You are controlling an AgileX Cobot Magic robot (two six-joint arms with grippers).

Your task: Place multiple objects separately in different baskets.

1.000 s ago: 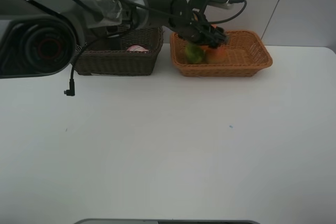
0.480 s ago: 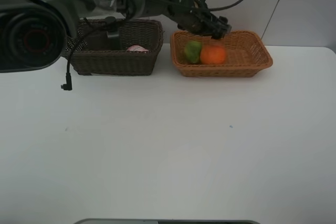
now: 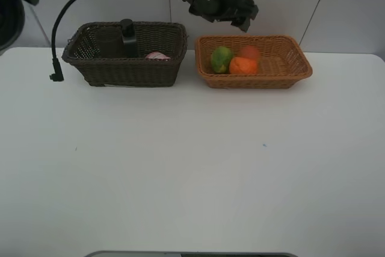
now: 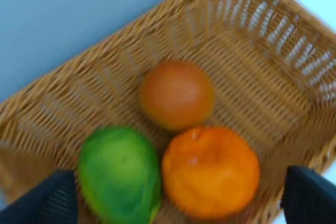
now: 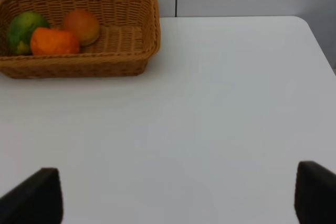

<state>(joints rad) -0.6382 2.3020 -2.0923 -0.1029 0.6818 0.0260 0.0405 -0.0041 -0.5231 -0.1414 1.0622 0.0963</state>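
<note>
The light orange-tan basket point(image 3: 289, 67) holds the green-yellow fruit point(image 3: 221, 58), the orange point(image 3: 243, 65) and the red-orange fruit point(image 3: 251, 52). All three also show in the left wrist view: green-yellow fruit point(image 4: 119, 174), orange point(image 4: 210, 171), red-orange fruit point(image 4: 177, 94). My left gripper point(image 3: 240, 17) point(image 4: 181, 201) hangs open and empty above this basket. The dark brown basket point(image 3: 129, 70) holds the black pump bottle point(image 3: 128, 36), a dark brown container and a small pink-and-white thing. My right gripper point(image 5: 173, 195) is open and empty over bare table.
A black cable with a plug point(image 3: 55, 76) hangs from the left arm by the dark basket's left end. The white table point(image 3: 192, 167) stretches in front of both baskets. The light basket point(image 5: 136, 35) sits far left in the right wrist view. A tiled wall stands behind.
My left gripper has risen out of the light basket and pulled back, leaving the orange beside the green-yellow fruit. The red-orange fruit is now uncovered.
</note>
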